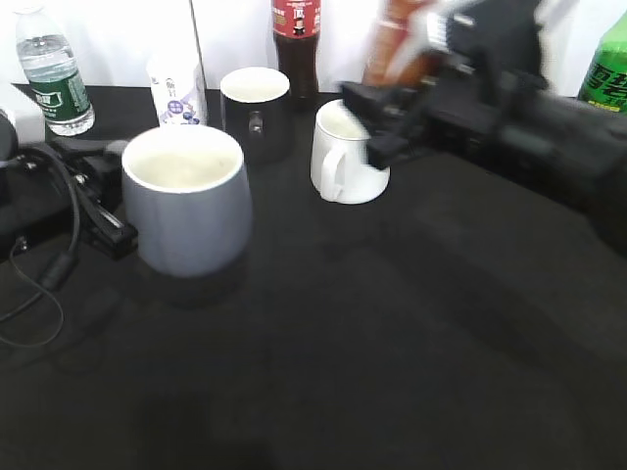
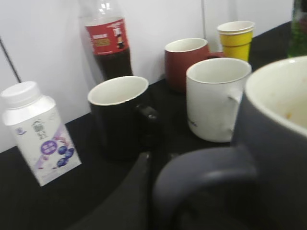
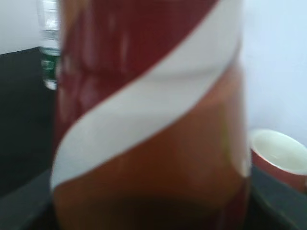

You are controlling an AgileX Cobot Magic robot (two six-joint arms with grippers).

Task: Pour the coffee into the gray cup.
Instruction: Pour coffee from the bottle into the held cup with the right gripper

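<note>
The gray cup point(image 1: 186, 201) is held above the left of the black table, its inside pale and stained. Its handle point(image 2: 201, 167) fills the front of the left wrist view. My left gripper point(image 1: 106, 213) is to the left of the cup; one finger point(image 2: 144, 182) rests against the handle and the other is hidden. My right gripper point(image 1: 390, 103) is shut on the coffee bottle point(image 1: 400, 44), which is brown and red with a white band. It holds the bottle blurred above the table at the back right, behind a white mug. The bottle point(image 3: 148, 120) fills the right wrist view and hides the fingers.
A white mug point(image 1: 343, 157) and a black mug point(image 1: 255, 108) stand behind the gray cup. A milk carton point(image 1: 176, 88), a cola bottle point(image 1: 296, 39), a water bottle point(image 1: 54, 73) and a green bottle point(image 1: 607, 69) line the back. A red mug point(image 2: 184, 62) and yellow paper cups point(image 2: 236, 38) stand further back.
</note>
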